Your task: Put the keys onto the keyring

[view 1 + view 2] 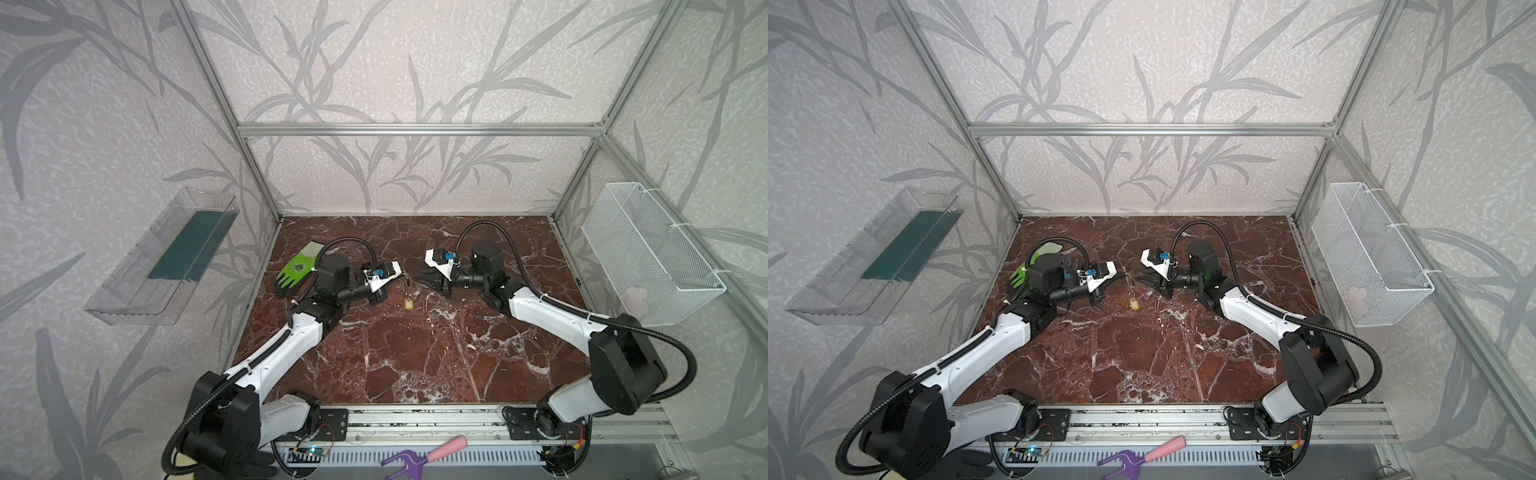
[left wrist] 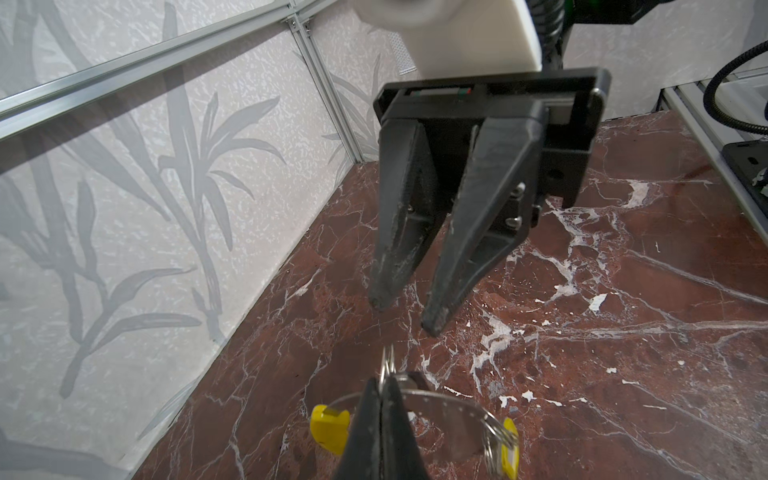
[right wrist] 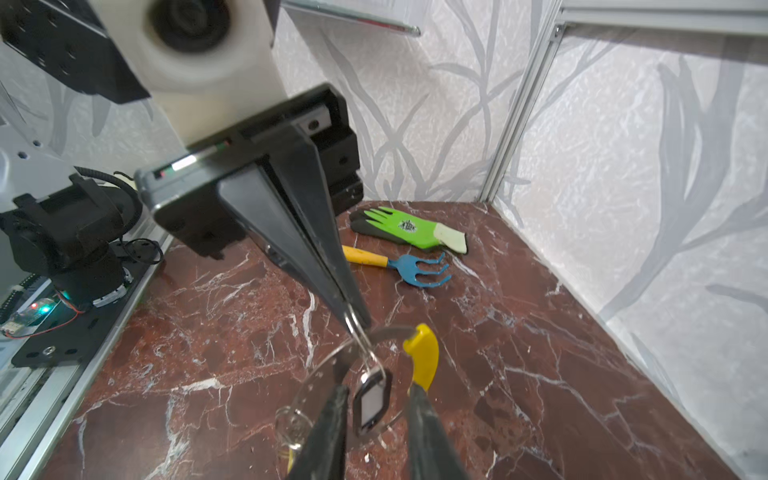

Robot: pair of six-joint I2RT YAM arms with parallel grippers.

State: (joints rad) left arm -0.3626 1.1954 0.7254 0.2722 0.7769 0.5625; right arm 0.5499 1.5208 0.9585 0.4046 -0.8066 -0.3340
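Note:
My left gripper (image 2: 382, 384) is shut on the small split ring of the key with the black fob (image 3: 372, 399), holding it above the marble floor. The keyring (image 3: 320, 374), a thin grey loop with a yellow curved segment (image 3: 424, 357), hangs at that grip. The other key's yellow label tag (image 2: 510, 446) dangles off the loop and shows in both top views (image 1: 408, 305) (image 1: 1133, 305). My right gripper (image 3: 376, 392) faces the left gripper (image 3: 357, 320) tip to tip. Its jaws stand open around the fob, without pinching it.
A green glove (image 3: 409, 228) and a blue hand rake (image 3: 415, 268) lie behind the left arm. A white wire basket (image 1: 652, 253) hangs on the right wall and a clear tray (image 1: 166, 257) on the left. A purple and pink tool (image 1: 424, 455) lies beyond the front rail.

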